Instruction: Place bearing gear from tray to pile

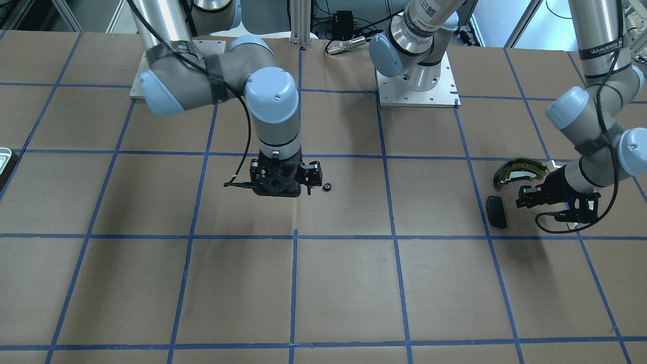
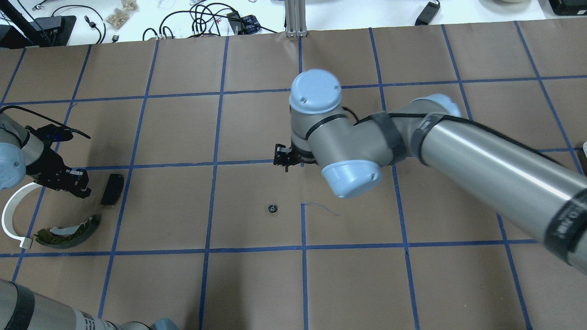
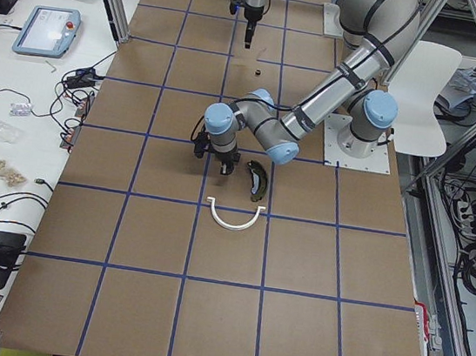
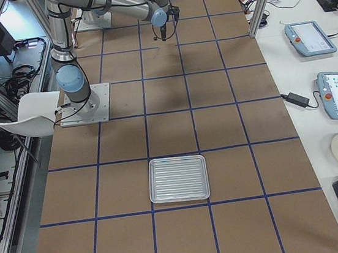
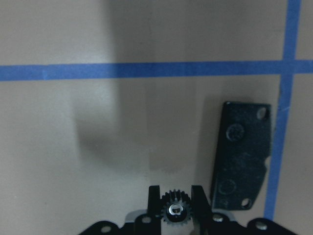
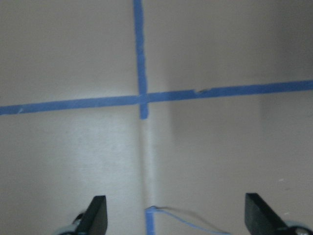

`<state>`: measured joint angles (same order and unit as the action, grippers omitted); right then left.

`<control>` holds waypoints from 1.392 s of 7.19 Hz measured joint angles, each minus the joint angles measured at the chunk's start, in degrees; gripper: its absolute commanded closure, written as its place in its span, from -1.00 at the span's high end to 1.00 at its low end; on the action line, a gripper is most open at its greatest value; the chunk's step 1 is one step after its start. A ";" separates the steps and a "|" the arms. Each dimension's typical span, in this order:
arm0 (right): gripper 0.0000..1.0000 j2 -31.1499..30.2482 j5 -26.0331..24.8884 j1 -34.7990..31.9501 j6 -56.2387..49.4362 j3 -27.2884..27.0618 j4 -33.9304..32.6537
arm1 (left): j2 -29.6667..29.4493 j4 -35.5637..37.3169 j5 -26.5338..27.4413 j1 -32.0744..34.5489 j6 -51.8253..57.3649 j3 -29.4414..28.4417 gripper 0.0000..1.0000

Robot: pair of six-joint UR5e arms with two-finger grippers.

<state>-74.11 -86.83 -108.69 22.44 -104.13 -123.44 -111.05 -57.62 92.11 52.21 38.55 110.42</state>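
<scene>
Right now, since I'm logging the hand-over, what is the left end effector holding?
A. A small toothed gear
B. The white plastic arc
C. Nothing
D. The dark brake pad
A: the left wrist view shows the left end effector clamped on a small toothed gear, while the brake pad lies off to one side, ungripped.

- Counter: brown paper cover, blue tape grid.
- Tray: ribbed metal with a round-cornered rim, flat on the counter at the right-arm end, near edge by a tape line.
- Small round bearing gear: alone mid-counter, near a tape crossing.
- Left-arm end, three loose parts near each other: dark brake pad, olive brake shoe, white arc; shoe tip just beside arc end.
- White base plate on the robot's side.
</scene>
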 measured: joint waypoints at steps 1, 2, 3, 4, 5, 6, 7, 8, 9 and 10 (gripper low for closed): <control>1.00 -4.26 -0.24 5.89 -7.41 0.02 4.59 | -0.54 0.64 0.43 0.00 -0.05 0.05 0.27; 1.00 -8.22 -0.39 10.28 -12.45 0.56 9.38 | -0.88 0.85 0.64 0.00 -0.10 0.01 0.99; 1.00 -12.23 -0.45 12.72 -14.90 2.41 15.07 | -1.02 0.86 0.80 -0.01 -0.19 -0.10 1.00; 1.00 -15.01 -0.56 13.82 -15.79 6.31 21.34 | -0.94 0.85 0.92 0.00 -0.26 -0.23 1.00; 1.00 -15.72 -1.01 14.29 -16.09 11.18 26.18 | -0.57 0.66 0.97 0.28 -0.41 -0.37 1.00; 1.00 -14.62 -1.81 14.52 -16.26 15.43 28.84 | 0.41 -0.07 0.93 1.58 -1.48 -0.89 1.00; 1.00 -13.36 -2.43 14.60 -16.30 17.79 29.92 | 1.62 -1.34 0.87 4.61 -4.55 -2.16 1.00; 1.00 -12.74 -2.69 14.68 -16.31 18.67 30.06 | 2.91 -3.78 0.77 9.55 -9.79 -4.25 1.00; 1.00 -12.59 -2.75 14.83 -16.89 18.90 30.12 | 4.20 -6.99 0.37 15.20 -15.35 -6.49 1.00; 1.00 -12.56 -2.79 14.88 -18.04 18.83 30.44 | 5.01 -9.08 -0.16 20.62 -19.10 -7.95 1.00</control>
<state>-86.68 -89.62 -93.81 4.40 -85.31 -93.00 -106.04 -66.70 91.96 72.83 19.45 102.47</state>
